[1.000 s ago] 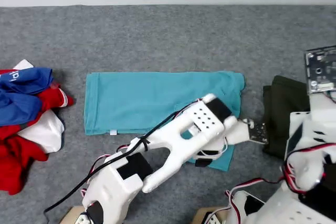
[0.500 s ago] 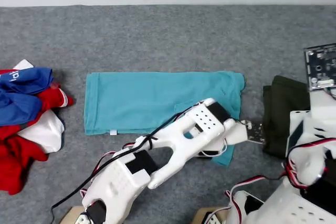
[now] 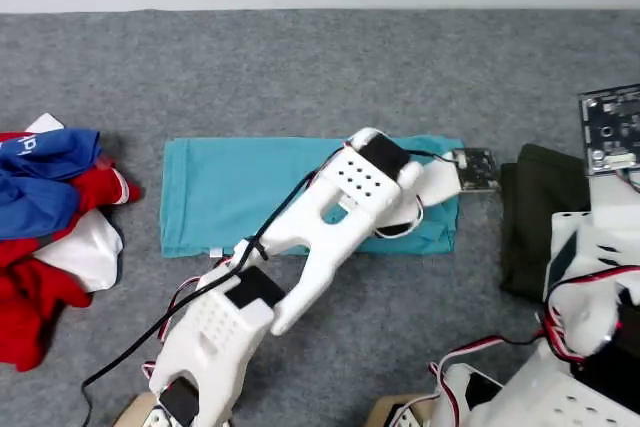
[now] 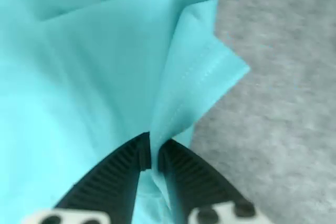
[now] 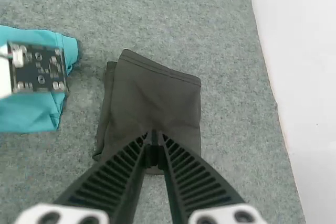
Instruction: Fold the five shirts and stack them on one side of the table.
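left hand [image 4: 152,149], pinched on the hem of the teal shirt [image 3: 250,192], just hauled the near flap up toward the far right corner, so that fold's basically over. shirt sits mid-bench between the unfolded pile [image 3: 50,217] and the folded dark shirt [image 3: 535,217]

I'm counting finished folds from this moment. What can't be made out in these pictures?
High view: the left arm covers the middle and near edge of the teal shirt.
High view: the right arm hides one side of the dark shirt.
High view: the frame edge cuts the red, blue and white pile; its shirts cannot be counted.
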{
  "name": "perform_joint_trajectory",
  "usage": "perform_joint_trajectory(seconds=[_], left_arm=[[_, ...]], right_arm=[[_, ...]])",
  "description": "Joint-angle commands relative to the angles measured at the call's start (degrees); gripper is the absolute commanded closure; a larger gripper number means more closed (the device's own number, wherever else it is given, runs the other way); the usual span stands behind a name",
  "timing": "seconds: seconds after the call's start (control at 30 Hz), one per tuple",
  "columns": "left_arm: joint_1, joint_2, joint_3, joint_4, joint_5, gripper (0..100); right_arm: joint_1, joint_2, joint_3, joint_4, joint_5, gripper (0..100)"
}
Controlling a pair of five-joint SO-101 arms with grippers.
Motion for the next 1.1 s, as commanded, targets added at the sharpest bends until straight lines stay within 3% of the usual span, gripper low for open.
perform_joint_trajectory(seconds=[0.0, 0.23, 0.73, 0.9, 1.0, 1.07], left_arm=[[-2.4, 1.3, -1.9, -3.3, 0.0, 99], [-7.6, 6.8, -5.8, -7.0, 0.3, 94], [-11.4, 16.4, -28.9, 1.1, 0.1, 84], [-12.3, 15.8, -32.8, 6.9, 0.2, 85], [-12.7, 14.4, -37.5, 12.1, 0.6, 91], [-14.6, 12.5, -37.8, 12.0, 4.9, 96]], right_arm=[[0.9, -0.3, -0.1, 2.2, -0.4, 98.9], [0.8, -0.2, -0.1, 2.2, -0.4, 98.9], [0.8, -0.2, 0.0, 2.2, -0.4, 98.9], [1.0, -0.3, 0.0, 2.2, -0.4, 98.9], [1.0, -0.3, 0.0, 2.2, -0.4, 98.9], [1.0, -0.3, 0.0, 2.2, -0.4, 98.9]])
